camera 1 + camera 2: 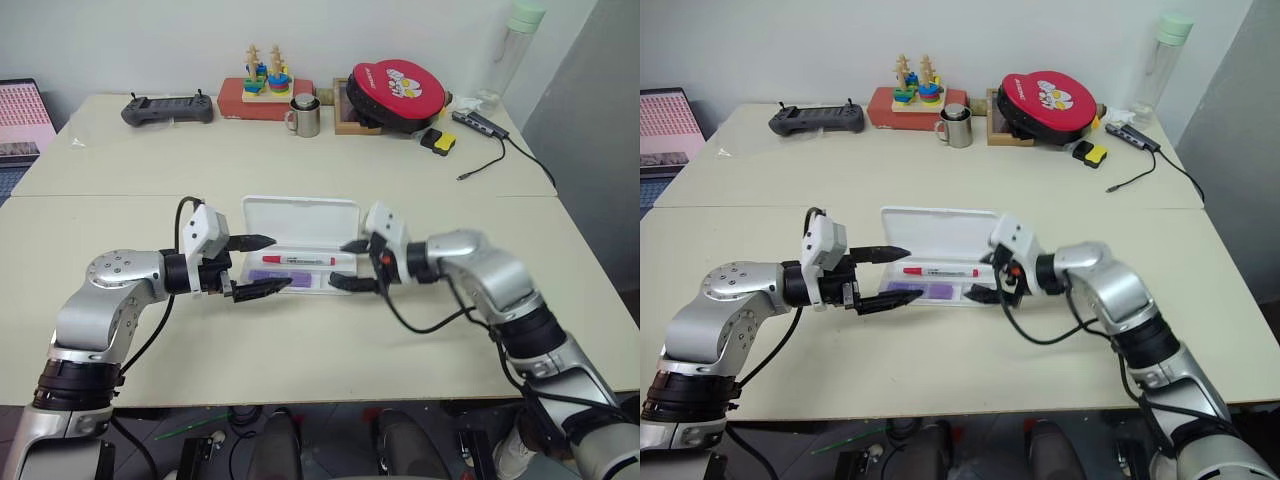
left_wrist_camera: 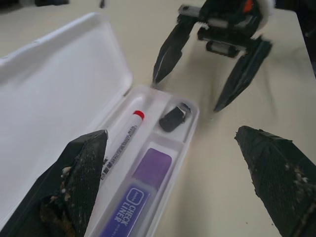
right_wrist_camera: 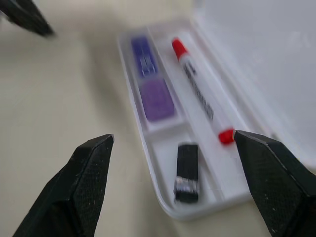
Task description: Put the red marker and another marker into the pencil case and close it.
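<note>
Right hand (image 1: pixel 353 265) hangs wide and empty over the case (image 1: pixel 300 214), left hand (image 1: pixel 262 264) wide too, both markers inside, lid open for closing.

The flat white plastic pencil case (image 3: pixel 163 195) lies open, its lid (image 3: pixel 256 54) laid back on the far side. Inside it, the slim white-barrelled red marker (image 3: pixel 200 91) rests in the long compartment nearest the lid (red at both ends). Beside it lies the stubby lilac marker (image 3: pixel 150 81), and a small black piece (image 3: pixel 186 173) sits in the case's end compartment. The right gripper (image 3: pixel 180 190) hangs over that end, its two black fingers (image 3: pixel 74 190) spread wide.
</note>
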Action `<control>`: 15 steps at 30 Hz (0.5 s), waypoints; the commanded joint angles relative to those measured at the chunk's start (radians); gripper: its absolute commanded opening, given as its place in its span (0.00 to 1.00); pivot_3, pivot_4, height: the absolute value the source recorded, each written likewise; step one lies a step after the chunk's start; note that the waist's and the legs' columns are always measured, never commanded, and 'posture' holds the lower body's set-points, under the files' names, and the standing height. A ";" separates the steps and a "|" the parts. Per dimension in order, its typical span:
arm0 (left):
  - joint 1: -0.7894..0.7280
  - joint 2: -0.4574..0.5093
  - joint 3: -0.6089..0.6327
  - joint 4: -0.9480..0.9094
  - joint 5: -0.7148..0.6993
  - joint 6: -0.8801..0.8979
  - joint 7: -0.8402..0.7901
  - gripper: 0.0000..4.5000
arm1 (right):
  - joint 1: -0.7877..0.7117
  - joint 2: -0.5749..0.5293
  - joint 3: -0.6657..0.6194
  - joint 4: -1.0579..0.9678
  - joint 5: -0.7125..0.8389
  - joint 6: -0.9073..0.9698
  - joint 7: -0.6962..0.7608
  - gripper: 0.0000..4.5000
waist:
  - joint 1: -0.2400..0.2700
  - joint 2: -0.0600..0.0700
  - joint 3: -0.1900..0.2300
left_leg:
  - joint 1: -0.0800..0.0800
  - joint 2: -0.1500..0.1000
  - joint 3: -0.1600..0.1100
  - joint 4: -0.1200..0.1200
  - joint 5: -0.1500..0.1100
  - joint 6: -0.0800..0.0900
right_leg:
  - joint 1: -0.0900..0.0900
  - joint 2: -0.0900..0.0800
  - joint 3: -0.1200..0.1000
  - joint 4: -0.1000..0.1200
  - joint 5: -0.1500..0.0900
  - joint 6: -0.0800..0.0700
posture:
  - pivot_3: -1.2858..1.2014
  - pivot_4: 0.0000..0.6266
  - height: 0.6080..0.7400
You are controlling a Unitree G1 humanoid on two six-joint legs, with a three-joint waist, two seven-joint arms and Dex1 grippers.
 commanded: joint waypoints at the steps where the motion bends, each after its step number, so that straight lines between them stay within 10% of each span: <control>1: 0.017 -0.011 0.105 -0.052 -0.046 0.022 0.089 1.00 | -0.123 0.070 -0.112 0.122 0.023 -0.017 -0.081 0.71 | -0.003 0.000 0.000 | 0.000 0.000 0.000 0.000 0.000 0.000 | 0.000 0.000 0.000 0.000 0.000 0.000 | 0.52 0.24 1.00; 15: 0.094 -0.039 0.291 -0.133 -0.190 0.093 0.236 1.00 | -0.469 0.250 -0.119 0.755 -0.205 -0.287 -0.331 0.01 | 0.000 0.000 0.000 | 0.000 0.000 0.001 -0.002 0.000 0.000 | -0.001 0.000 0.000 0.000 0.002 -0.003 | 0.52 0.24 1.00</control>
